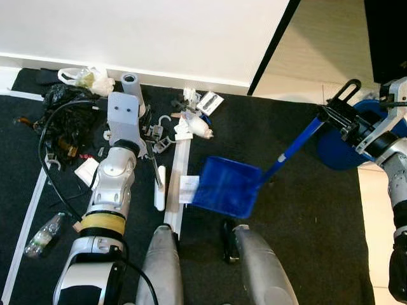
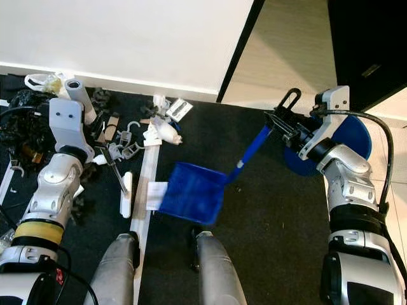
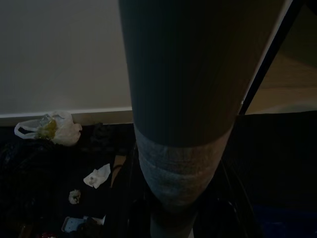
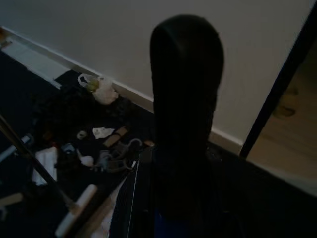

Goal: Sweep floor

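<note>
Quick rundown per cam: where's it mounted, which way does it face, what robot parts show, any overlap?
Left eye: head, looking down at black mat, blue dustpan, litter pile; both arms, legs.
Right eye: same scene; right gripper on the dustpan handle.
Left wrist: along left arm toward wall; a grey tube blocks the centre.
Right wrist: along dark handle toward litter.
Shared: white plastic bag at the baseboard.

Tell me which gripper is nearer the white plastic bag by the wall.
Left. The left gripper is above the litter, a short way from the white plastic bag; the right gripper holds the blue dustpan handle far across the carpet.
</note>
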You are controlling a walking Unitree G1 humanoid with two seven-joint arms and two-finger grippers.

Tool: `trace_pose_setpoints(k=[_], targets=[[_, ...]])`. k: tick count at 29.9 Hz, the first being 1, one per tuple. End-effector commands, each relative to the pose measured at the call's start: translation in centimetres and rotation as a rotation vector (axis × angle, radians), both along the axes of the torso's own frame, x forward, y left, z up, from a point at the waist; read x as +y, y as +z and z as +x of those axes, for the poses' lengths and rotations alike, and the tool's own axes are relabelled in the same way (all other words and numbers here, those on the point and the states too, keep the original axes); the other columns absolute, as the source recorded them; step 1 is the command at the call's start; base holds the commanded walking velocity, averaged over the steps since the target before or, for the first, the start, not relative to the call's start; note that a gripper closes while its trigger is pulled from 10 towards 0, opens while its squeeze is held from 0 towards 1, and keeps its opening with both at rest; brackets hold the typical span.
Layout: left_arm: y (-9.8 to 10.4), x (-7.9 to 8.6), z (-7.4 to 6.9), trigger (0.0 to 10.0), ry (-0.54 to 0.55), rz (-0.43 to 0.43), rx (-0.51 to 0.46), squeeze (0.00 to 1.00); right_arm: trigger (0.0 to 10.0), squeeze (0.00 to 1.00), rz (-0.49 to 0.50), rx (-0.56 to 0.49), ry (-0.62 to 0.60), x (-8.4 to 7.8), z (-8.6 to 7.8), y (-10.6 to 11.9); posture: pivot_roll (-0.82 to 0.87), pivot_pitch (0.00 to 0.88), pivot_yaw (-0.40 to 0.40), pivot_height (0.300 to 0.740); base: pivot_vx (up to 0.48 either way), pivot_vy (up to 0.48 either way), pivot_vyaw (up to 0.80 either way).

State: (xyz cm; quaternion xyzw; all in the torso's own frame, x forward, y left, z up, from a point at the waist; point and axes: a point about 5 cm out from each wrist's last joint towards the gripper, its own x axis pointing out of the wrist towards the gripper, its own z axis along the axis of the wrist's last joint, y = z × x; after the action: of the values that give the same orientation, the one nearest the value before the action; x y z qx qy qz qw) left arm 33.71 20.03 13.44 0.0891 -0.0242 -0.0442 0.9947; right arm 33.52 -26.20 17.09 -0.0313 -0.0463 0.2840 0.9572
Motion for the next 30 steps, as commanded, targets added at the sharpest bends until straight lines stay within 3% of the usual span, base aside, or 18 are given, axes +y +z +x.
trace_pose_setpoints(k=[1,5,9,16,20,24,30], targets=[[-1.6,-0.2,-0.6,10.0,-0.005,-0.007,0.060,0.00,10.0,0.00,-0.011,-0.035,0.024,0.5,-0.2,-0.3,0.10,0.224,-0.072,0.740,0.000,0.000,0.00],[-1.7,-0.1,-0.6,10.0,-0.005,-0.002,0.059,0.00,10.0,0.00,-0.004,-0.082,0.074,2.2,-0.1,-0.7,0.10,0.231,-0.070,0.740,0.000,0.000,0.00],[-1.7,-0.1,-0.6,10.0,-0.004,0.001,0.059,0.00,10.0,0.00,0.000,-0.076,0.091,2.9,-0.1,-1.4,0.10,0.233,-0.071,0.740,0.000,0.000,0.00],[-1.8,-0.3,-0.6,10.0,-0.009,0.005,0.060,0.00,10.0,0.00,-0.114,-0.055,0.118,3.8,-0.6,-3.5,0.11,0.237,-0.073,0.740,0.000,0.000,0.00],[-1.8,-0.4,-0.7,10.0,-0.013,0.007,0.061,0.00,10.0,0.00,-0.139,-0.077,0.057,3.3,-0.5,-3.6,0.11,0.245,-0.071,0.740,0.000,0.000,0.00],[-1.9,-0.3,-0.8,10.0,-0.017,0.012,0.062,0.00,10.0,0.00,-0.109,-0.139,-0.112,2.2,0.1,-3.1,0.11,0.253,-0.062,0.740,0.000,0.000,0.00],[-1.9,-0.3,-0.8,10.0,-0.008,0.008,0.047,0.00,10.0,0.00,-0.104,-0.115,-0.177,2.7,0.1,-4.4,0.13,0.279,-0.056,0.740,0.000,0.000,0.00]])
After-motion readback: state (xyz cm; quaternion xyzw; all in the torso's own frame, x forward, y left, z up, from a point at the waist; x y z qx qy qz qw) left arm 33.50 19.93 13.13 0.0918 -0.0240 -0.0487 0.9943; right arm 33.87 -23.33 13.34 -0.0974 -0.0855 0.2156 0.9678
